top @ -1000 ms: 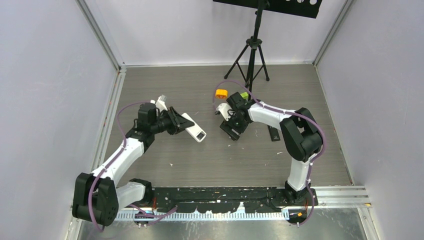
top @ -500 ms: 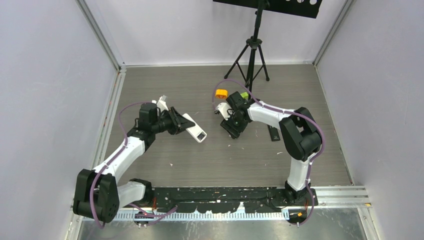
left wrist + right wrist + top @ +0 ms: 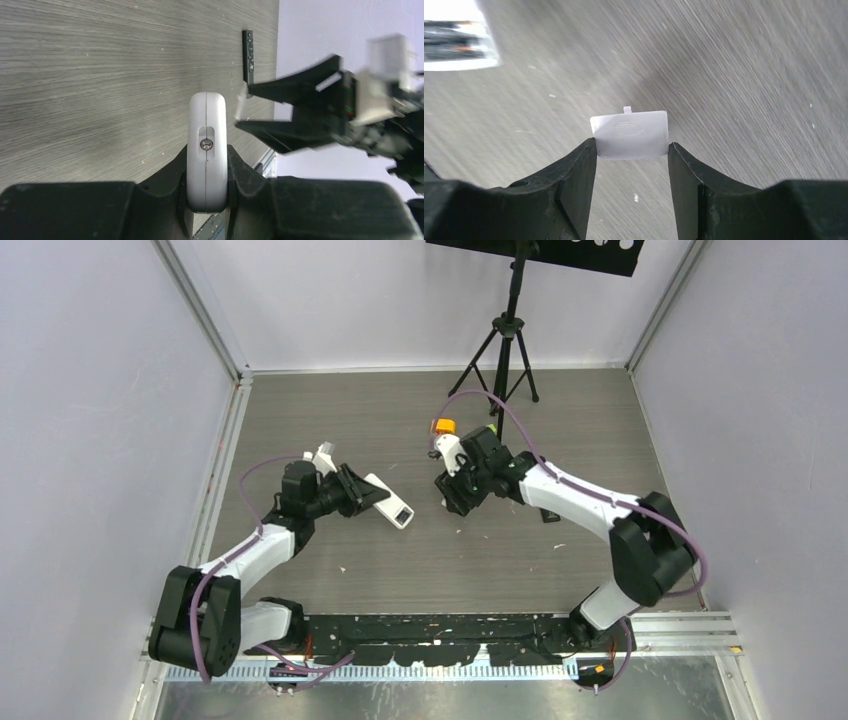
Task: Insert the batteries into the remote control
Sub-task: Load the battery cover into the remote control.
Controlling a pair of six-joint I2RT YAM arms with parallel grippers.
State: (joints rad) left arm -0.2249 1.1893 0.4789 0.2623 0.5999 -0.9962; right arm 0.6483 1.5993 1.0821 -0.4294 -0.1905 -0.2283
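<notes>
Grey table; remote between left jaws

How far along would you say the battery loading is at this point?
Done: the battery cover is off the white remote. In hand: the left gripper clamps the remote's sides; the right gripper pinches the cover's edges above the table. Left: fitting the cover. Whether the batteries are inside is unclear: the right wrist view shows only blurred dark and orange streaks in a white shape.
</notes>
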